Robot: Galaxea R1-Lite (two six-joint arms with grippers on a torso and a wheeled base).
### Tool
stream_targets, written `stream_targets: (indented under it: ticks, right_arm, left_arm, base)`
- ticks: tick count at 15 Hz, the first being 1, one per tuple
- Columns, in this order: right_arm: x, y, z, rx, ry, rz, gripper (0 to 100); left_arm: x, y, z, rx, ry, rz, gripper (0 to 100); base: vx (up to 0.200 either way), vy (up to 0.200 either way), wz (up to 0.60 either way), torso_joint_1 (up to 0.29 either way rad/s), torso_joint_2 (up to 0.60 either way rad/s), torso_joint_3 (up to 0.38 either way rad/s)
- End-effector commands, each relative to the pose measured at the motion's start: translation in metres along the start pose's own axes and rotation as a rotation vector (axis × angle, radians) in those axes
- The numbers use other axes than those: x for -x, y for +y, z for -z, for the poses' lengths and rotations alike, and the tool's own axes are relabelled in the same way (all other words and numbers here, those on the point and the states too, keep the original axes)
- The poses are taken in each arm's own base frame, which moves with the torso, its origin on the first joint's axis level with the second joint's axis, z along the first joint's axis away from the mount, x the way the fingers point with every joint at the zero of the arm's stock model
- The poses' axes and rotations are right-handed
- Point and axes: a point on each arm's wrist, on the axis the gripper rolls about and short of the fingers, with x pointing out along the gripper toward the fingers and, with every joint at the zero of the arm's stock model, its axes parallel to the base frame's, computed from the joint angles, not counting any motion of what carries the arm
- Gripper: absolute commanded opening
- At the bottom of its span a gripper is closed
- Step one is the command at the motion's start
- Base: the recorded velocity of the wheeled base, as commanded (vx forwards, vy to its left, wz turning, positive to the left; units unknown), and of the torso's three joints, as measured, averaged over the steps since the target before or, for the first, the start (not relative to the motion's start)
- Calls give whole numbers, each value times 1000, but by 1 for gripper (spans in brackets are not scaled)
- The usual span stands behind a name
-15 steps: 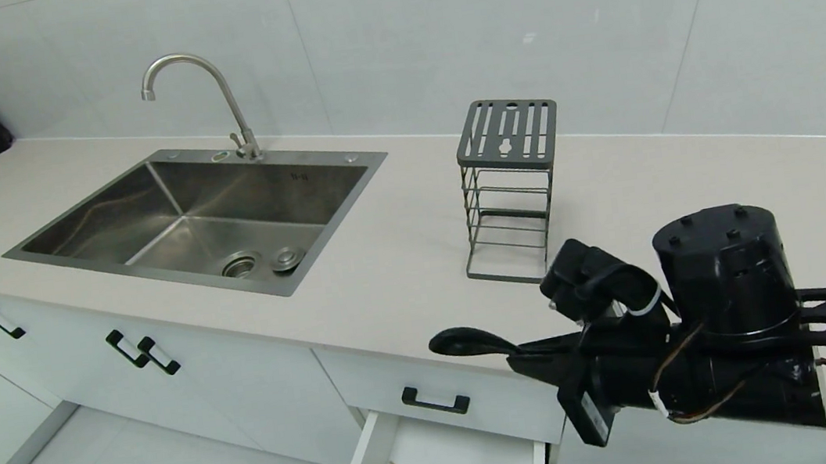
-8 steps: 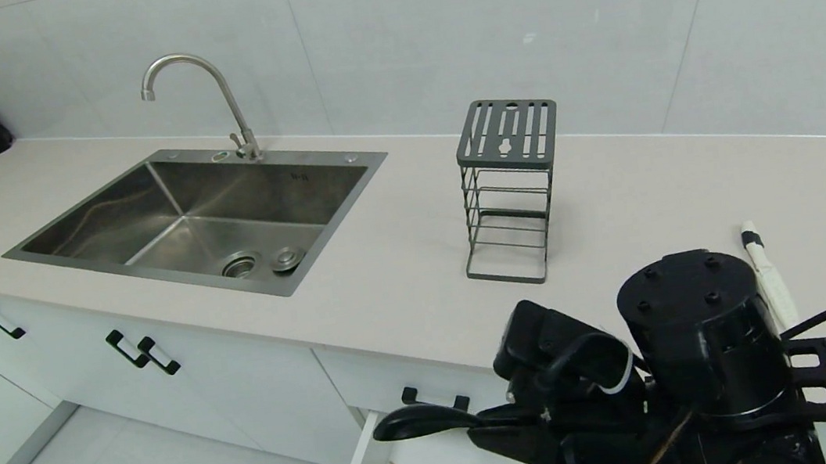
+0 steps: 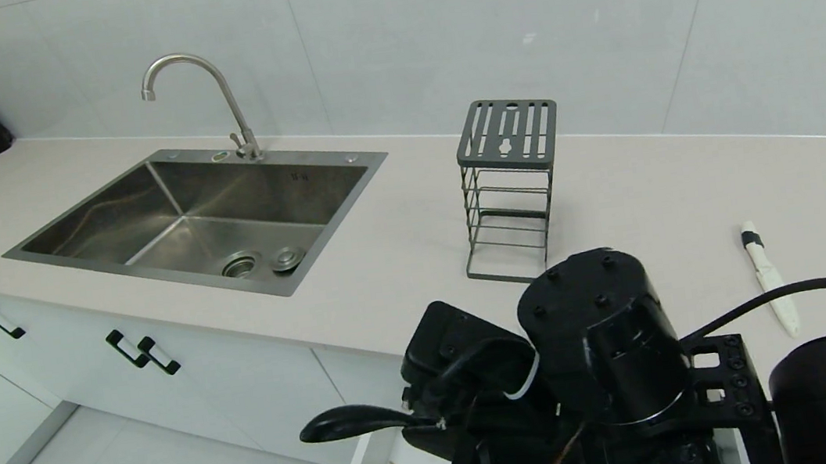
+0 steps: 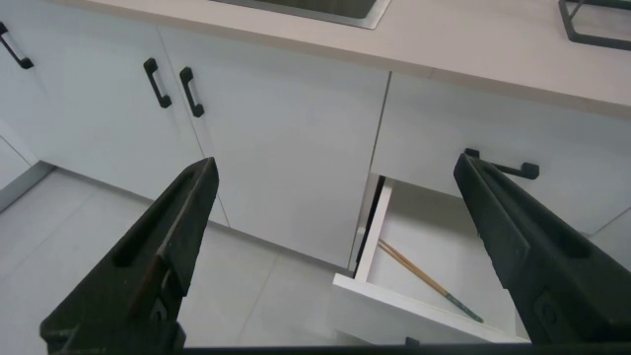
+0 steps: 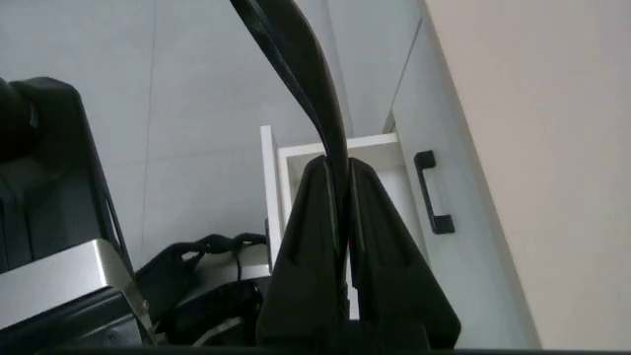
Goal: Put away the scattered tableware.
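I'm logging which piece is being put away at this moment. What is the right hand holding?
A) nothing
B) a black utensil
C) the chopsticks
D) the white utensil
B: the right hand is shut on a black utensil, while the white utensil lies on the counter and the chopsticks lie in the open drawer.

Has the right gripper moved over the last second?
Yes. The right gripper, shut on the long black spoon, moved left and nearer the camera, away from the dark metal wire rack.
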Motion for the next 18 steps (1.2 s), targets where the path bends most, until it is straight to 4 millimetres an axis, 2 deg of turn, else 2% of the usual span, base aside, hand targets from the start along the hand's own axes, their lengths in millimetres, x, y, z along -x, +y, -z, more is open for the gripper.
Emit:
stream_targets:
  ticks: [1,4,12,18]
  right_arm:
    - [-10,0,-6,27,39,-8,0]
    - [-11,0,-4,98,101,-19,0]
    - [-12,2,9,100,115,-19,0]
    - [-13,1,5,100,100,-14,0]
  left_arm:
    - [0,0,0,0,0,-1,100]
    - [0,0,0,0,0,-1,100]
    - [0,0,0,0,0,-1,100]
    - [0,0,0,0,0,-1,100]
  base:
    - [0,0,0,0,0,0]
    - [0,0,0,0,0,0]
    - [0,0,0,0,0,0]
    - [0,0,0,-37,63,33]
